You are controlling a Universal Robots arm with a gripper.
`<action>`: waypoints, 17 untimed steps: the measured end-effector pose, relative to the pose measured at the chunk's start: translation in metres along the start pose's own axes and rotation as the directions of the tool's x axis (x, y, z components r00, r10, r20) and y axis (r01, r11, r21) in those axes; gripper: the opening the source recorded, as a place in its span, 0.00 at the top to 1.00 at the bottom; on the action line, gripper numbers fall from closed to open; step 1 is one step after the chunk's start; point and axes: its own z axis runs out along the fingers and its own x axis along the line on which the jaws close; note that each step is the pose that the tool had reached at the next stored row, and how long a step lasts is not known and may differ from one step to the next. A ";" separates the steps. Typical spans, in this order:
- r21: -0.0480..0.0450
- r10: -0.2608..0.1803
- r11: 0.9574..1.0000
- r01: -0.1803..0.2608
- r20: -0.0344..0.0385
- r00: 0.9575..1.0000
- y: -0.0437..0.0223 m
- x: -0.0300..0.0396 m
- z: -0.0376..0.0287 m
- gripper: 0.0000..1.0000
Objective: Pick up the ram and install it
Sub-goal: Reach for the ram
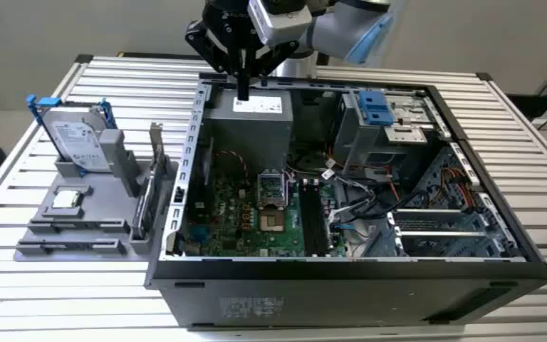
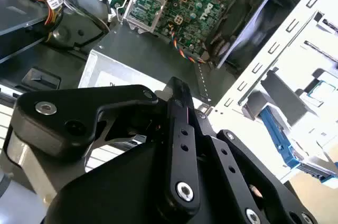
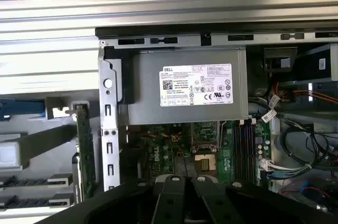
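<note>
- While the black two-fingered gripper (image 1: 243, 95) hangs over the rear edge of the open black computer case (image 1: 350, 274), above the grey metal power-supply box with a white label (image 3: 185, 84), the pick-up is judged not yet made.
- State of the jaws: drawn together, finger against finger, with nothing seen between them.
- Position of the ram: taken to be the thin dark strip (image 1: 142, 208) standing on edge in the grey plastic holder (image 1: 65, 224) at the exterior view's left, well apart from the gripper. This reading is uncertain, since the strip stands just beside the upright green card with a metal bracket (image 3: 84, 150).
- Done: no step of the task shows as completed.
- Left: both the grasp and the seating. The dark memory slots (image 3: 244, 150) next to the square processor socket (image 3: 205, 161) look empty.
- Count:
  - one gripper
  - one computer case
  - one power-supply box
  - one holder
  - one silver hard drive in a blue frame (image 1: 76, 139)
  - one upright card
  - one strip taken for the ram
  - one processor socket
  - memory slots, four as far as they can be counted
</note>
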 end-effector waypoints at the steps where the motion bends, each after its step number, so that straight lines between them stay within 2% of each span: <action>1: 0.000 0.000 1.000 0.000 0.000 1.000 0.0000 0.0000 0.0000 1.00; 14: 0.000 0.000 1.000 0.000 0.000 1.000 -0.0002 0.0002 0.0000 1.00; 17: 0.000 0.000 1.000 0.000 0.000 1.000 -0.0005 0.0043 -0.0001 1.00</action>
